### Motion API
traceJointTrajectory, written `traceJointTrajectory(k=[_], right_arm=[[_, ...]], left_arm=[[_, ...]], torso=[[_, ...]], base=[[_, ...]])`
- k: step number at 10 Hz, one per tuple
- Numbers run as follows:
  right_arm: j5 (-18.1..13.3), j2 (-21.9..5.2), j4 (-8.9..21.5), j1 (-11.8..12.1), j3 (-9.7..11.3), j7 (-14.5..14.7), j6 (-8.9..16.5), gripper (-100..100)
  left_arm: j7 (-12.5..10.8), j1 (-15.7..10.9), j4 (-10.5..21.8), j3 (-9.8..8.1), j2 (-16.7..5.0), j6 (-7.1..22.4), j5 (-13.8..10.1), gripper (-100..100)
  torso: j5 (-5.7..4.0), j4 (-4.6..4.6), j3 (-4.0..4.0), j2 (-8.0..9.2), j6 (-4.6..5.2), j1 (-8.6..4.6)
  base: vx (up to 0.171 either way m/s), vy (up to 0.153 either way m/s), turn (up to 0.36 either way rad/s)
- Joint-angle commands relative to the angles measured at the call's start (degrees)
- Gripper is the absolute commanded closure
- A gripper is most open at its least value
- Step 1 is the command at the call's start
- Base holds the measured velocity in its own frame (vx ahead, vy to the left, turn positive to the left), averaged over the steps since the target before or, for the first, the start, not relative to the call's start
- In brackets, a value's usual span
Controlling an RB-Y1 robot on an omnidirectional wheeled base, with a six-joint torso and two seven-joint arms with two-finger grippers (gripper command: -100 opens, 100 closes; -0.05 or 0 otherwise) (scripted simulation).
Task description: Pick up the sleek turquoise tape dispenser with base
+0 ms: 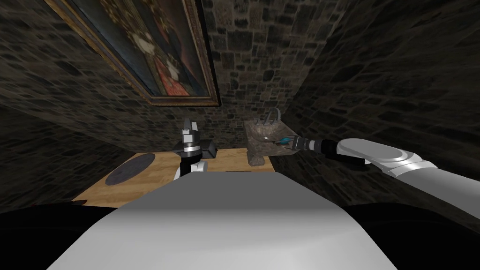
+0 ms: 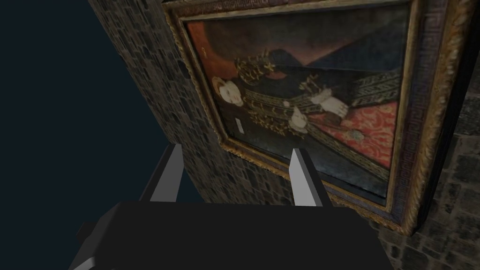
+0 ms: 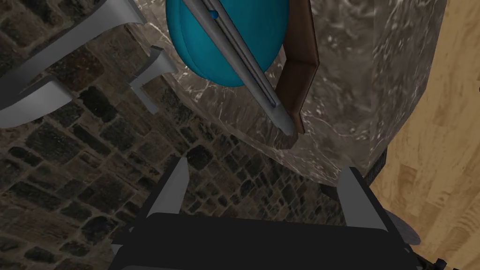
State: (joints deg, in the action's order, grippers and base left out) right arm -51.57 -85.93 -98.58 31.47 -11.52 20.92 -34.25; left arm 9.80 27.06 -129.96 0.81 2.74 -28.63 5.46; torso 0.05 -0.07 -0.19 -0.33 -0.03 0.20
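Premises: dark stone walls (image 1: 375, 70) close in a narrow corner. A wooden floor reaches to the far wall and carries a dark oval mat (image 1: 130, 168). At the edge of the floor stands a mottled stone basin (image 1: 258, 143) with a grey faucet (image 1: 273, 115) at its back.

Left arm: raised above the floor, its gripper (image 1: 190, 125) points upward with the fingers apart and nothing held. In my judgement it is parked there to keep out of the working arm's way.

Right arm: stretched across from the right side toward the basin. This approach suits an item lying on the basin's near side. The right gripper (image 3: 265, 166) has its fingers spread wide and nothing between them.

Task item: the turquoise tape dispenser (image 3: 225, 42) lies on top of the basin, toward the right arm's side. A grey bar (image 3: 243, 70) crosses its rounded body and a brown angled piece (image 3: 300, 61) sits against it. I cannot tell whether either belongs to the dispenser. The dispenser lies ahead of the open fingers, near but apart. It is roughly in line with the gap, somewhat toward one finger.

Assessment: approach stage; the grasp is not yet made.
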Motion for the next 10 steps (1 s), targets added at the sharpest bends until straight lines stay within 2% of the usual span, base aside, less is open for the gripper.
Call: traceJointTrajectory(k=[1, 2, 4, 5, 7, 10], right_arm=[[-2.11, -2.86, 2.43, 0.73, 1.27, 1.5, -0.96, -100], [-2.11, -3.83, 2.43, 0.73, 1.27, 1.5, -0.96, -100], [-4.54, -7.47, 5.34, 1.39, 2.97, 2.96, -2.08, -100], [-4.54, -8.32, 5.34, 1.39, 2.97, 2.96, -2.08, -100], [-6.6, -12.02, 7.74, 2.05, 4.48, 4.17, -3.06, -100], [-8.71, -15.7, 10.09, 2.91, 6.14, 5.36, -4.11, -100]], left_arm=[[0.0, 0.0, 0.0, 0.0, 0.0, 0.0, 0.0, 0], [0.0, 0.0, 0.0, 0.0, 0.0, 0.0, 0.0, 0], [0.0, 0.0, 0.0, 0.0, 0.0, 0.0, 0.0, 0], [0.0, 0.0, 0.0, 0.0, 0.0, 0.0, 0.0, 0], [0.0, 0.0, 0.0, 0.0, 0.0, 0.0, 0.0, 0], [0.0, 0.0, 0.0, 0.0, 0.0, 0.0, 0.0, 0]], torso=[[0.0, 0.0, 0.0, 0.0, 0.0, 0.0], [0.01, -0.02, -0.04, -0.07, -0.01, 0.09], [0.0, 0.0, 0.01, 0.02, 0.01, 0.0], [-0.01, 0.0, -0.01, -0.02, 0.01, -0.04], [-0.01, 0.02, 0.06, 0.1, 0.02, -0.03], [0.0, 0.02, 0.05, 0.1, 0.02, 0.01]], base=[[0.087, 0.07, 0.164], [0.065, 0.048, 0.047], [0.069, 0.033, 0.1], [0.056, 0.015, 0.043], [0.048, 0.035, 0.077], [0.045, 0.036, 0.062]])
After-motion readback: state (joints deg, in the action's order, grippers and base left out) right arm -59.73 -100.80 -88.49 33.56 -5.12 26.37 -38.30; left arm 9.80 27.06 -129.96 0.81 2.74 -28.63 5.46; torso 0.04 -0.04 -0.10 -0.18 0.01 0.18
